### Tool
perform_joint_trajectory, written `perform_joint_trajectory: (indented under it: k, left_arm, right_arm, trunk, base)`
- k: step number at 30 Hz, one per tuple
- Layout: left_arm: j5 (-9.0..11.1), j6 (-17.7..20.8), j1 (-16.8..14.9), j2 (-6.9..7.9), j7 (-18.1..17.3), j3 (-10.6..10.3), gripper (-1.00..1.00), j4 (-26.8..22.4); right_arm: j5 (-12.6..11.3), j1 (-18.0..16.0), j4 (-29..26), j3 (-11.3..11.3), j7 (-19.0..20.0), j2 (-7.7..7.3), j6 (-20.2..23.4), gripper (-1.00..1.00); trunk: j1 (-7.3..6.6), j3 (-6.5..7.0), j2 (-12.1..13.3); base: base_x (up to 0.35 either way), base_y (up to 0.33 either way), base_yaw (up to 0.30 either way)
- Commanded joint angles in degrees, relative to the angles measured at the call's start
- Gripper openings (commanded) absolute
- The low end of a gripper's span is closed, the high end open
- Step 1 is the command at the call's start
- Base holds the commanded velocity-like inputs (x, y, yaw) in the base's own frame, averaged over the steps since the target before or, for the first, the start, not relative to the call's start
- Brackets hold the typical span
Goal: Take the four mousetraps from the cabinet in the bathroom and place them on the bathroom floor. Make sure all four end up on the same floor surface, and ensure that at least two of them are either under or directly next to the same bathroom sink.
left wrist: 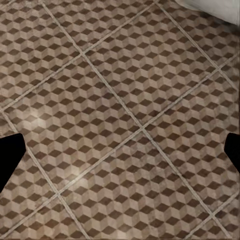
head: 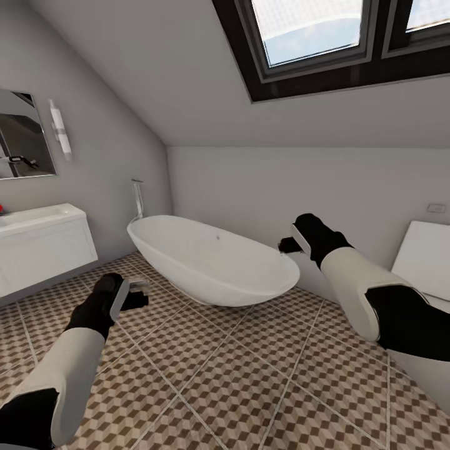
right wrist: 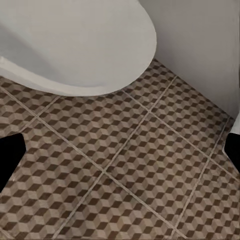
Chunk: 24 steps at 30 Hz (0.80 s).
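The white wall-hung bathroom sink (head: 39, 217) is seen at nine o'clock, nearer the left gripper (head: 139, 296). Both it and the right gripper (head: 289, 242) are held wide open and empty above the cube-patterned brown-and-beige bathroom floor (head: 212, 375), beside an oval white bathtub (head: 209, 257).

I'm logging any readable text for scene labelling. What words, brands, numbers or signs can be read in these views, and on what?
None: no readable text shows in any view.
The bathtub, bathroom sink, mirror and bathroom floor carry no markings.
The small wall plate is too small to read.

bathtub (right wrist: 75, 45) above | bathroom floor (right wrist: 125, 170) bare | end effector (right wrist: 120, 155) apparently spread wide
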Motion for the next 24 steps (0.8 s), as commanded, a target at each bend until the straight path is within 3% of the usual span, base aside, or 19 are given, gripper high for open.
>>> perform_joint_trajectory:
  k: [1,3,9,11,14,15,16,19,24]
  left_arm:
    - [0.2,-0.3,0.1,-0.01,0.2,0.0,1.00,-0.3]
    - [0.2,-1.8,0.3,-0.03,0.2,0.0,1.00,-0.5]
    - [0.1,-12.5,2.2,-0.07,0.1,0.0,1.00,4.7]
    - [0.1,-21.5,2.9,-0.07,0.1,-0.1,1.00,10.7]
    - [-0.1,-28.9,3.3,-0.07,0.1,-0.1,1.00,16.7]
    - [-0.1,-34.3,3.4,-0.07,0.1,-0.1,1.00,21.0]
    - [-0.3,-45.9,3.6,-0.08,0.1,-0.1,1.00,29.7]
    - [-0.4,-55.4,3.6,-0.26,0.1,-0.2,1.00,37.6]
    - [-0.5,-61.6,3.8,-1.37,-0.3,-0.6,1.00,43.8]
  right_arm:
    - [0.1,0.0,0.3,0.2,0.0,0.01,-1.4,1.00]
    - [0.1,0.2,1.3,0.2,0.0,0.06,-4.8,1.00]
    - [0.0,1.4,9.2,0.3,0.0,0.59,-17.7,1.00]
    - [0.0,2.1,13.6,0.3,0.1,1.36,-26.9,1.00]
    - [0.1,3.7,15.2,0.3,0.1,2.19,-33.1,1.00]
    - [0.1,5.5,15.8,0.3,0.1,2.62,-36.5,1.00]
    - [0.1,9.5,16.3,0.3,0.1,3.30,-42.1,1.00]
    - [0.1,12.6,16.6,0.3,0.1,4.11,-47.5,1.00]
    - [0.1,18.1,16.7,0.3,0.1,5.43,-55.9,1.00]
  trunk:
    - [0.00,-0.07,0.0]
    - [0.00,-0.07,0.0]
    - [0.00,-0.07,0.0]
    - [0.00,-0.07,0.0]
    - [0.00,-0.07,0.0]
    - [0.00,-0.07,0.0]
    - [0.00,-0.07,0.0]
    - [0.00,-0.07,0.0]
    - [0.00,-0.07,0.0]
  base:
    - [0.000,0.000,0.000]
    - [0.000,0.000,0.000]
    - [0.000,0.000,0.000]
    - [0.000,0.000,0.000]
    - [0.000,0.000,0.000]
    - [0.000,0.000,0.000]
    - [0.000,0.000,0.000]
    - [0.000,0.000,0.000]
    - [0.000,0.000,0.000]
